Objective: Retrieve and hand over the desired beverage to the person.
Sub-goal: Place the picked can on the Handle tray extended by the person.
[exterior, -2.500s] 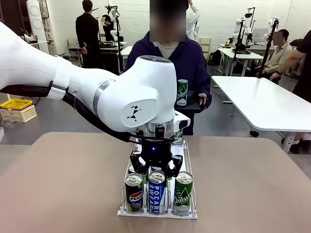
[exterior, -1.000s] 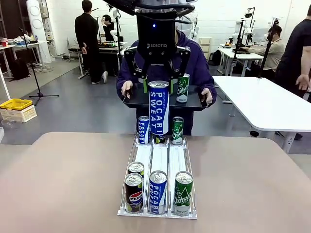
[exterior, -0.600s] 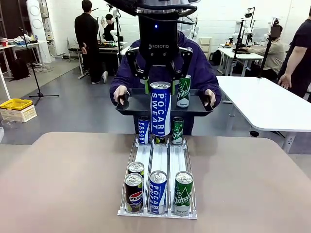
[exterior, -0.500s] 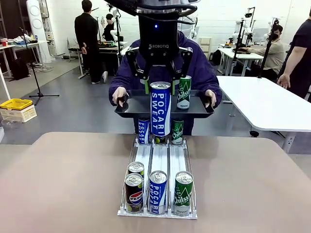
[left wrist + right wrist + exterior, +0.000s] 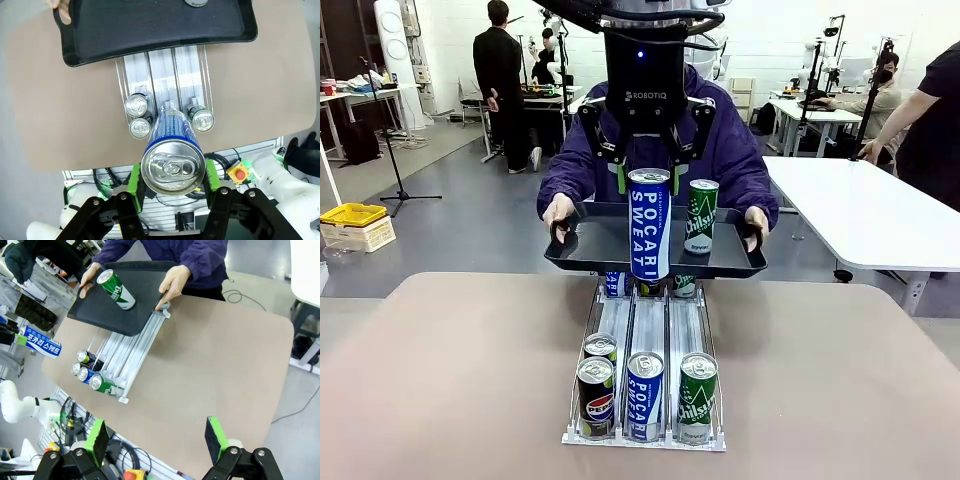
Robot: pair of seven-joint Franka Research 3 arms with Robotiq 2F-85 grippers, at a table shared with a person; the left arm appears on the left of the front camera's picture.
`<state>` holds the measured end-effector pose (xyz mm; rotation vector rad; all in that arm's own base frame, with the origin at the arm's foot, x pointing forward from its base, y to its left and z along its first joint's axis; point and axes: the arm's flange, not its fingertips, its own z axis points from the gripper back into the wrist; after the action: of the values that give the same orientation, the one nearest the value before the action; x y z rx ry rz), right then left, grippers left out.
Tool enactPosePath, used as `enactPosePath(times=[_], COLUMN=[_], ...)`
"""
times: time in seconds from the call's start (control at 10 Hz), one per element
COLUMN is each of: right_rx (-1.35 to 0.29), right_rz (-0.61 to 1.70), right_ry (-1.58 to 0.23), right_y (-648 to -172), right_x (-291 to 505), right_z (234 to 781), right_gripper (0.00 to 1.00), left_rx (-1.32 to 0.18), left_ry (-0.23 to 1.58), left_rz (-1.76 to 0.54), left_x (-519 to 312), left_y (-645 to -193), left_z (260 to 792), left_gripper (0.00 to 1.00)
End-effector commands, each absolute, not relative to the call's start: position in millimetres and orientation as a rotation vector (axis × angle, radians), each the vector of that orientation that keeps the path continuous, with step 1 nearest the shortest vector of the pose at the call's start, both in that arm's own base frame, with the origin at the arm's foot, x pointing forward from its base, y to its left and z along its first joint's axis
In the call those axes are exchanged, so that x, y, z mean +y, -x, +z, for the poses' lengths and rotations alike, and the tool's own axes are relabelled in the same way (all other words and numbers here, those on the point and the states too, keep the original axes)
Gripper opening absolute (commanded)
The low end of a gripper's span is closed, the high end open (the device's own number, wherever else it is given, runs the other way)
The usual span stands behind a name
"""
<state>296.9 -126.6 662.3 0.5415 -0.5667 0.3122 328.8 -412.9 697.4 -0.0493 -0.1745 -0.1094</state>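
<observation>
A matte brown table (image 5: 450,380) fills the foreground of a workshop. The left gripper (image 5: 650,175) pinches a tall blue Pocari Sweat can (image 5: 649,225) in front of the person's (image 5: 720,140) glossy black tray (image 5: 590,245). At the tray's 3 o'clock stands a green Chilsung can (image 5: 699,215). The left wrist view adds the can's silver lid and the ribbed metal rack (image 5: 162,65); the right wrist view shows the right gripper (image 5: 157,440) spread wide.

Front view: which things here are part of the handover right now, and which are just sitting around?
In the job:
- Pocari can, held in the shut left end effector
- black tray the person holds out
- Chilsung can standing on that tray

Lying about:
- can rack with its remaining cans
- open right end effector, holding nothing
- yellow box
</observation>
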Motion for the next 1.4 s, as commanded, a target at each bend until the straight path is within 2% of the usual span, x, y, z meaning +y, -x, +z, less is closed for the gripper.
enactPosePath(times=[0.0, 0.8, 0.9, 1.2, 1.3], right_rx=[-0.567, -0.567, -0.567, -0.567, -0.567], right_rz=[0.318, 0.318, 0.318, 0.318, 0.318], right_ry=[-0.533, -0.533, -0.533, -0.533, -0.533], right_y=[-300.6, -300.6, -300.6, -300.6, -300.6], right_x=[-127.6, -127.6, -127.6, -127.6, -127.6], right_z=[662.3, 662.3, 662.3, 662.3, 662.3], right_gripper=[1.0, 1.0, 1.0, 1.0, 1.0], left_rx=[-0.189, -0.189, -0.174, -0.171, -0.215], left_ry=[0.048, 0.048, 0.049, 0.112, 0.113], left_rz=[-0.104, -0.104, -0.11, -0.116, -0.09], left_x=[-409.5, -409.5, -413.0, -394.8, -388.4], left_y=[-325.0, -325.0, -328.8, -398.3, -427.1], left_z=[700.1, 700.1, 697.4, 706.2, 708.5], left_gripper=[0.5, 0.5, 0.57, 0.57, 0.57])
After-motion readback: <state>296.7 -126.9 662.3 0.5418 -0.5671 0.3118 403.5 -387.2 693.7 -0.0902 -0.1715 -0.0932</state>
